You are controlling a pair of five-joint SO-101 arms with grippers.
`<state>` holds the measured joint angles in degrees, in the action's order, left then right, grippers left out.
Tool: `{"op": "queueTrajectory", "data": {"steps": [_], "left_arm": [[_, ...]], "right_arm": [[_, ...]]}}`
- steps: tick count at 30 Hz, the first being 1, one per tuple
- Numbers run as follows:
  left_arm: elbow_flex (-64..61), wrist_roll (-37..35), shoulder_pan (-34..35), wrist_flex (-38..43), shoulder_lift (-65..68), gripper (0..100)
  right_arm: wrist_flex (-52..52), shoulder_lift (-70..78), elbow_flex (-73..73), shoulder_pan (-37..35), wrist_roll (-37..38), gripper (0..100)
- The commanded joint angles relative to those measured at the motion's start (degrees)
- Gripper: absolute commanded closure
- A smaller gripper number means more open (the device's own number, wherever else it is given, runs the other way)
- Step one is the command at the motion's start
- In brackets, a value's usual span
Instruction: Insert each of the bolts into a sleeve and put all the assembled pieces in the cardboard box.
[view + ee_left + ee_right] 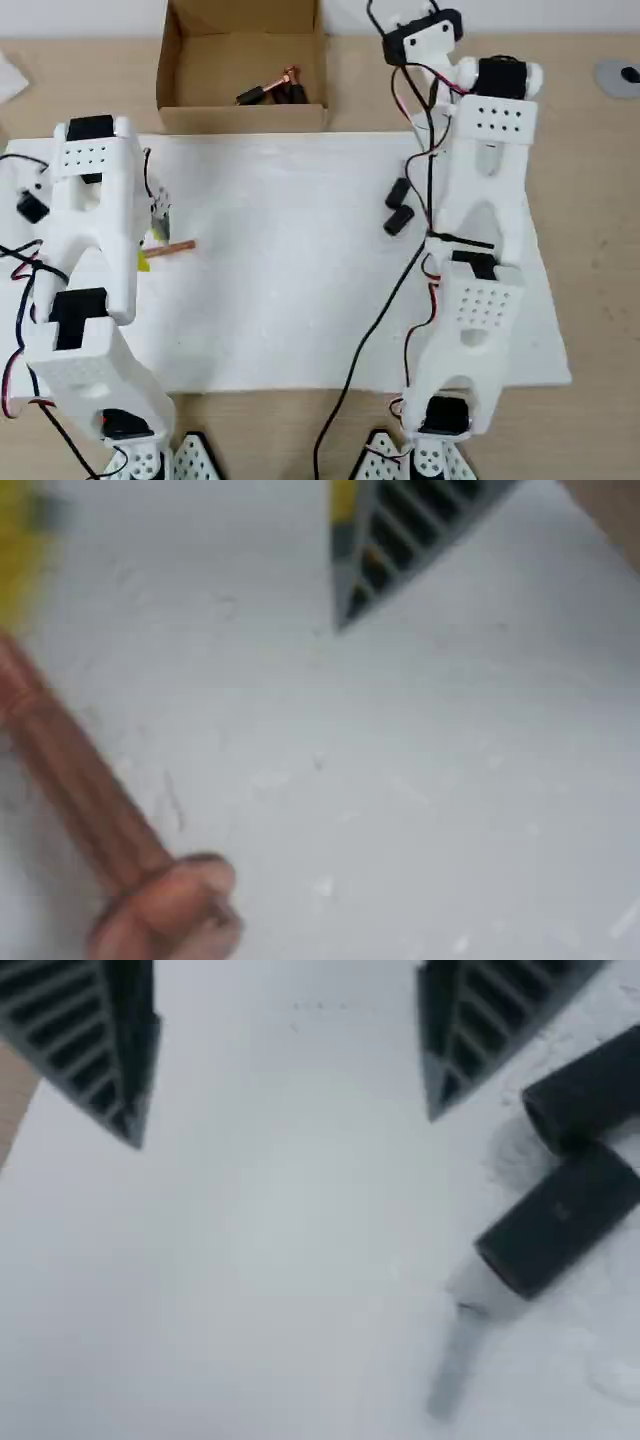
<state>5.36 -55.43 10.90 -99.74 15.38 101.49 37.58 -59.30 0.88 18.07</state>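
Observation:
A copper bolt [172, 247] lies on the white mat at the left, its flanged head toward the mat's middle. My left gripper [157, 225] is low over it and open; in the left wrist view the bolt [110, 820] lies between the ribbed finger [400, 540] and the yellow-tipped one [20, 550], closer to the yellow one. Two black sleeves [399, 206] lie side by side at the mat's right. My right gripper [280, 1110] hangs open above bare mat, with both sleeves [560, 1220] just outside one finger. The cardboard box [175, 60] holds assembled pieces [272, 90].
The white mat [290, 300] covers most of the wooden table. The box stands just beyond its far edge. Black and red cables [370, 330] run along the right arm [490, 130] and across the mat.

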Motion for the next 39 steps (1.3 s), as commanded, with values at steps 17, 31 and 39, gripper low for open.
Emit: {"op": "queueTrajectory", "data": {"steps": [17,31,39], "left_arm": [[0.97,-7.47,3.78,-0.53,7.87,58],[5.54,-4.48,4.40,-0.53,8.66,58],[5.63,-4.75,3.69,0.00,8.92,58]], "right_arm": [[0.88,-4.62,0.22,-2.33,-0.09,78.4],[0.88,-4.44,0.13,-8.57,2.29,71.8],[0.88,-4.26,0.66,-9.10,2.29,60.2]]}}
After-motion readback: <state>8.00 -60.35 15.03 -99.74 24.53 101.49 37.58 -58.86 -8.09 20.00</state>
